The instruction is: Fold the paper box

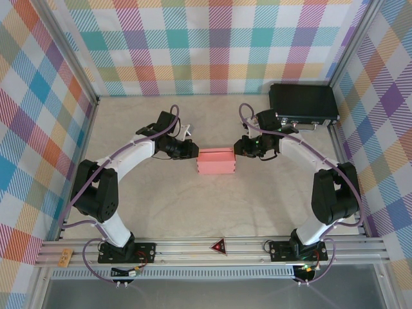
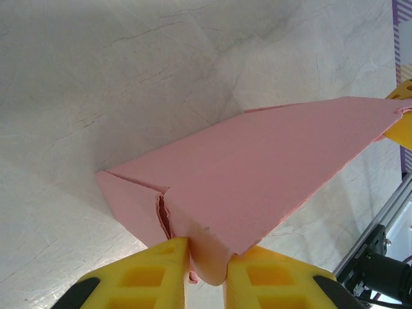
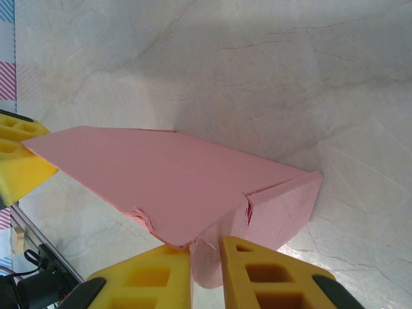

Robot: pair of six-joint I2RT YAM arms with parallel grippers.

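The paper box (image 1: 215,161) is a small salmon-pink cardboard box at the middle of the table between both arms. My left gripper (image 1: 194,152) is at its left end, my right gripper (image 1: 239,147) at its right end. In the left wrist view the yellow fingers (image 2: 158,273) of the left gripper (image 2: 206,267) are part open around a rounded pink flap of the box (image 2: 257,174). Seen from the right wrist, the right gripper (image 3: 207,270) is part open around a similar flap at the other end of the box (image 3: 167,180). The opposite gripper's yellow fingertips show at the far end in each wrist view.
A black hard case (image 1: 303,103) stands at the back right corner. Plaid walls enclose the table on three sides, and an aluminium rail (image 1: 212,248) runs along the near edge. Open table surface lies in front of and behind the box.
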